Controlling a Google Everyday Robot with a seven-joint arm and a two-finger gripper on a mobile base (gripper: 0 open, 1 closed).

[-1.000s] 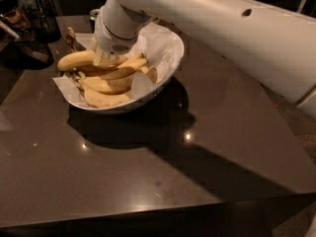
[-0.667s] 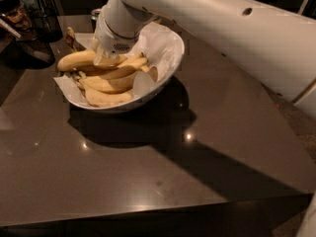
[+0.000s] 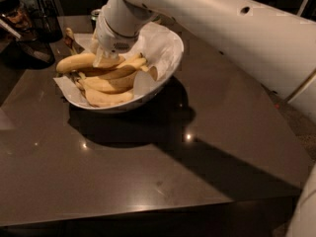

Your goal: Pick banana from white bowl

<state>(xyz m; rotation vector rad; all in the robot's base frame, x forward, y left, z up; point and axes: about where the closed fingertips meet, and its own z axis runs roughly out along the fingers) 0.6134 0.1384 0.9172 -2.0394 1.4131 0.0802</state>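
Note:
The white bowl (image 3: 165, 58), lined with crumpled white paper, sits at the back left of the dark table. It holds several yellow bananas; the top banana (image 3: 76, 62) lies across the bowl's left rim, and others (image 3: 106, 84) lie below it. My gripper (image 3: 102, 58) reaches down into the bowl from the upper right and sits right at the inner end of the top banana. My white wrist (image 3: 121, 21) hides the back of the bowl.
A green can (image 3: 95, 15) peeks out behind my wrist. Dark containers (image 3: 29, 9) stand at the table's far left corner. My white arm (image 3: 237, 28) crosses the upper right. The glossy table (image 3: 148, 172) has its front edge near the bottom.

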